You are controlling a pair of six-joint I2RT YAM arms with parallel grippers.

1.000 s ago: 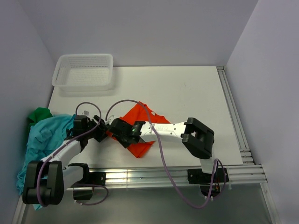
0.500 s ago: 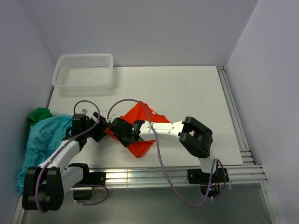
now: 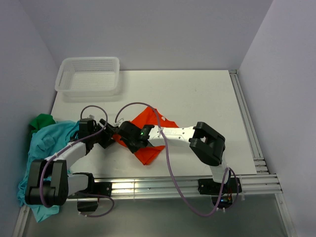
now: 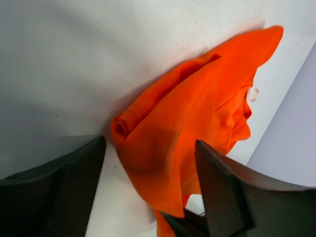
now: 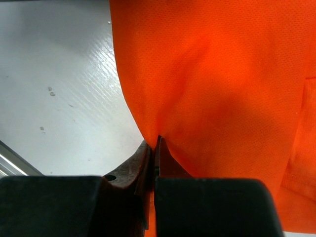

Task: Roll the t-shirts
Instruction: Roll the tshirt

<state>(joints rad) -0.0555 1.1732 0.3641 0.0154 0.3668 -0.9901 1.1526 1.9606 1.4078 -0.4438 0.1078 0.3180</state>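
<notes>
An orange-red t-shirt (image 3: 150, 129) lies crumpled near the front middle of the table. My right gripper (image 3: 126, 138) is at the shirt's left edge. In the right wrist view it (image 5: 157, 140) is shut on a fold of the orange cloth (image 5: 222, 74). My left gripper (image 3: 109, 135) faces it from the left. In the left wrist view it (image 4: 150, 153) stands open, with a loosely rolled edge of the orange shirt (image 4: 197, 113) lying between its fingers (image 4: 237, 192), unclamped. A teal-blue t-shirt (image 3: 44, 148) and a dark green one (image 3: 42, 120) are heaped at the table's left edge.
A white mesh basket (image 3: 89, 75) stands at the back left corner. Metal rails run along the table's right side (image 3: 249, 123) and its front edge (image 3: 163, 185). Purple cables loop from both arms over the shirt area.
The right gripper has dragged its pinch of orange cloth slightly right and away from the front edge. The left arm has bent and its gripper shifted a little, still open.
</notes>
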